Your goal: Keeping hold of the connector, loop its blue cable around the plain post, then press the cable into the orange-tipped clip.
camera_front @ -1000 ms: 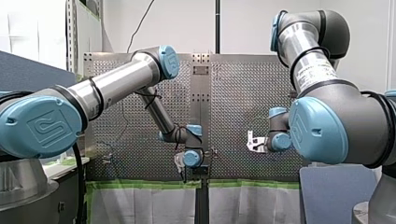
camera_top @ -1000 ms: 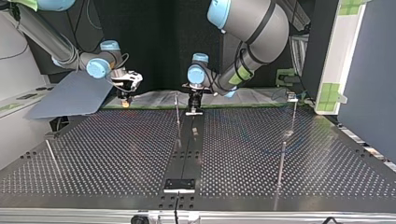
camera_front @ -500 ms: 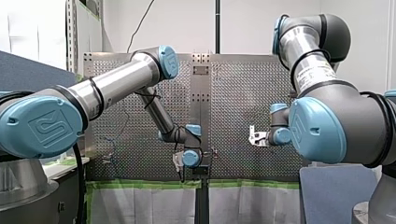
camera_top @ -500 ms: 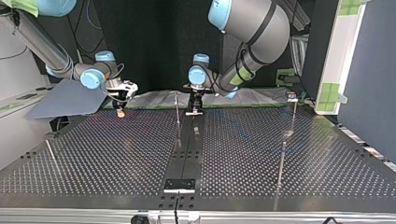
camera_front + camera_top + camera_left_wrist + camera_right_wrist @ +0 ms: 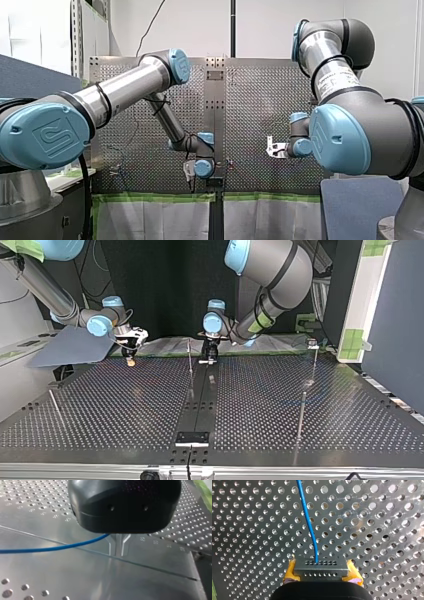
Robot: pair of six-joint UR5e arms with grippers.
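Note:
The grey connector (image 5: 320,568) sits between the yellow pads of my right gripper (image 5: 322,573), which is shut on it. Its blue cable (image 5: 308,522) runs ahead over the perforated plate. In the top view my right gripper (image 5: 130,359) hangs at the plate's far left edge. My black left gripper (image 5: 209,357) points down at the dark centre strip, beside a thin upright post (image 5: 190,362). In the left wrist view its metal fingers (image 5: 112,545) stand a narrow gap apart. The blue cable (image 5: 50,548) runs in under the gripper body towards them, and a thin seam (image 5: 155,567) crosses at their tips.
More thin posts stand on the plate (image 5: 125,405): one with a small fitting on top (image 5: 313,344) at the top view's far right, one nearer (image 5: 301,412), one at the left (image 5: 55,407). A black block (image 5: 192,438) sits on the centre strip by the near edge.
My right gripper has carried the connector a little towards the top view's left and higher, close to the plate. My left arm has barely shifted.

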